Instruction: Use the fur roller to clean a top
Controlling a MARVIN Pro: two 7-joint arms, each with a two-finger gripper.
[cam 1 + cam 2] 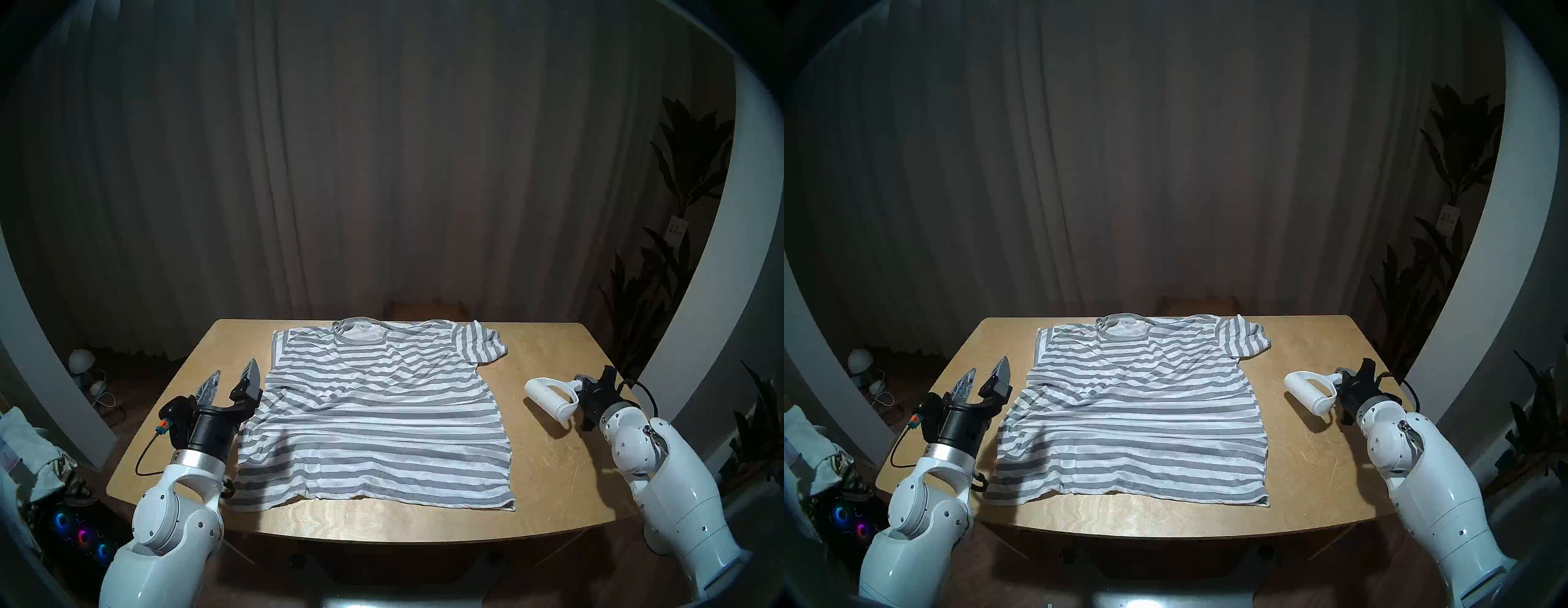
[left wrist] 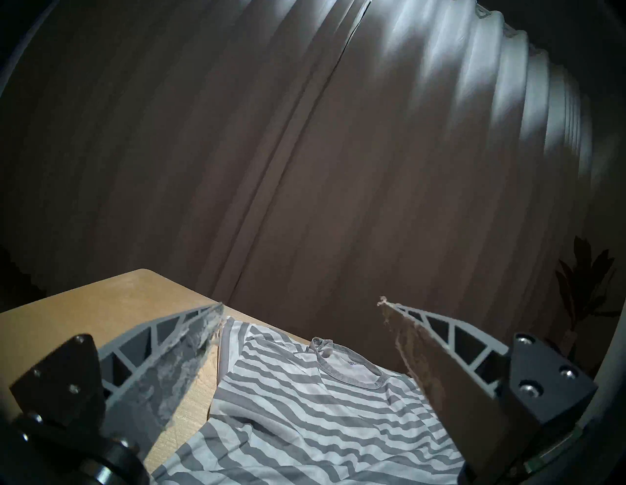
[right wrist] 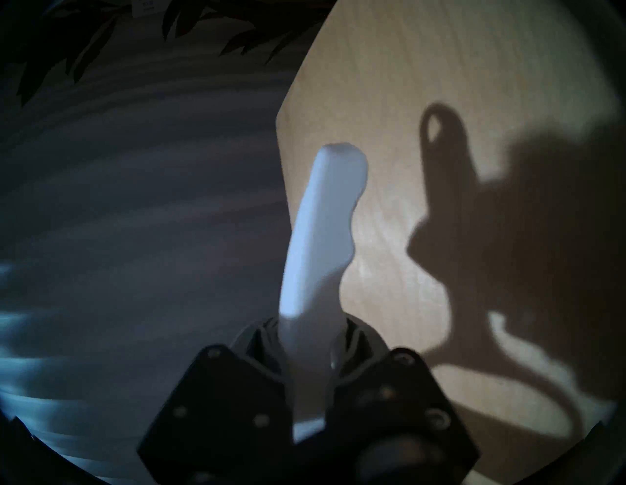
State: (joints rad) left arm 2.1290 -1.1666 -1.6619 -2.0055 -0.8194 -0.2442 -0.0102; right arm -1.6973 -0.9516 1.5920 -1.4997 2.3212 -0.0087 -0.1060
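Note:
The grey and white striped top lies spread flat on the wooden table, collar at the far edge; it also shows in the left wrist view. My right gripper is shut on the handle of the white fur roller and holds it just above the table, right of the top. My left gripper is open and empty, raised beside the top's left edge.
A dark curtain hangs behind the table. Plants stand at the right. A lamp and cables lie on the floor at the left, with cloths and lit fans near my left arm.

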